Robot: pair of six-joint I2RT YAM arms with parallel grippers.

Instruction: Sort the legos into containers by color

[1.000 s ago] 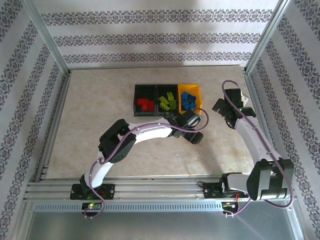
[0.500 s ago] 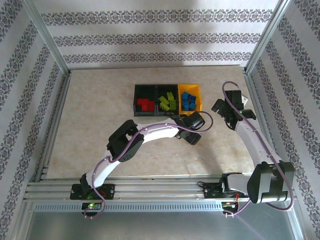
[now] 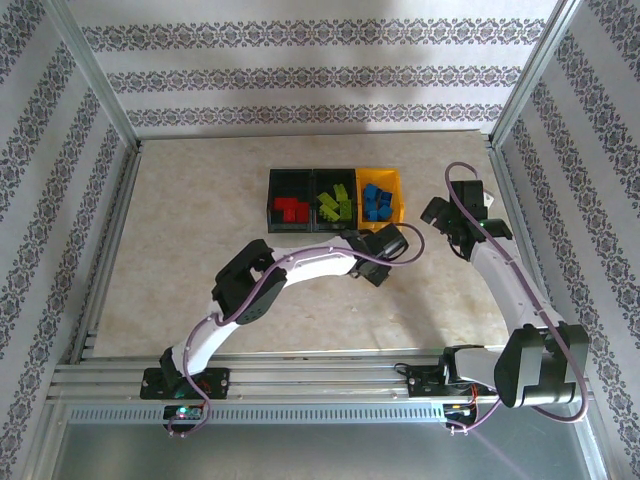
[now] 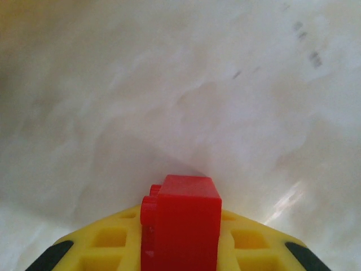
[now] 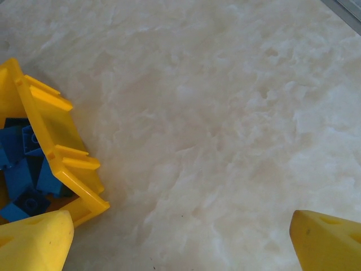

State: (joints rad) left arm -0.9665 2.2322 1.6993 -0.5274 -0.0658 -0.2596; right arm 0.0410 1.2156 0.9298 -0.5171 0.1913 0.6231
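Left tool [image 4: 180, 258], clamped on a red lego [image 4: 183, 217], is being poised for lifting and should be raised straight off the desk [image 4: 169, 84], then carried level to the red-filled black container [image 3: 290, 173].

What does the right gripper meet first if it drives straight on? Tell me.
Probably the bare table; the right gripper, open, points at it, with the yellow bin off to one side of its line.
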